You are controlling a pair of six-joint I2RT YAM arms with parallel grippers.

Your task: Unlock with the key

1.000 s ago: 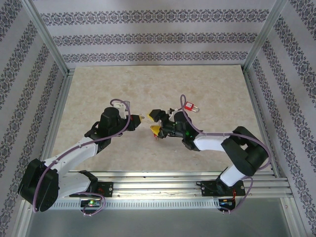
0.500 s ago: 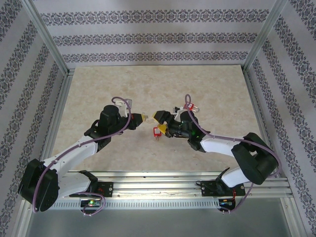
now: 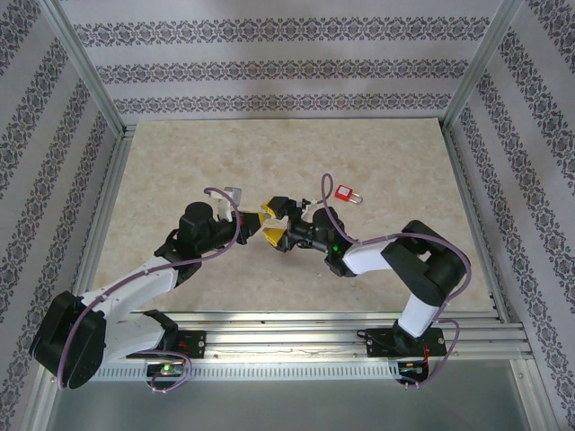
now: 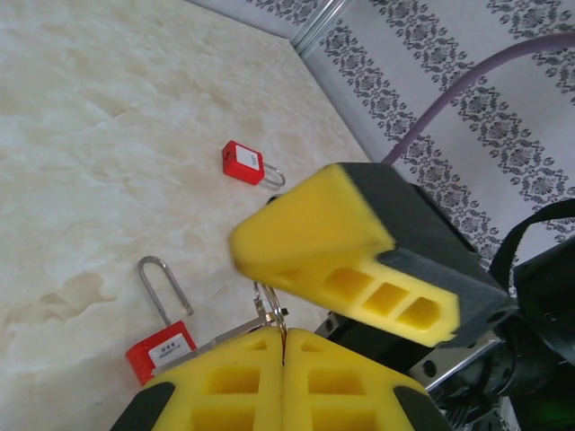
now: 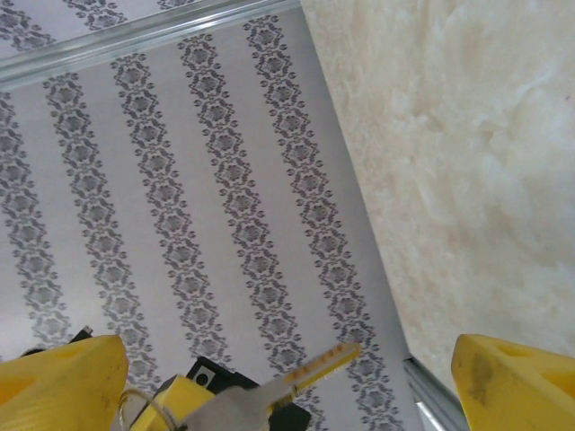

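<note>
Looking from above, we see the 2 arms meet near the middle of the desk point(image 3: 180, 171), their tips almost touching. In the left wrist view the left pincer point(image 4: 284, 350) has its yellow fingers pressed together, and they pinch the key point(image 5: 301, 379) by its ring end. In the right wrist view the key sticks out toward the striped wall, its toothed blade free in the air. The right pincer point(image 3: 271, 223) is spread wide, with 1 yellow finger on each side of the key, and neither finger touches it. We count 2 red padlocks on the desk. The nearer red padlock point(image 4: 160, 348) lies flat well below the left pincer, with its shackle pointing away from it; we cannot tell if the shackle is locked. The farther red padlock point(image 4: 243, 163) lies well apart from both pincers, toward the right wall, and nothing touches it.
</note>
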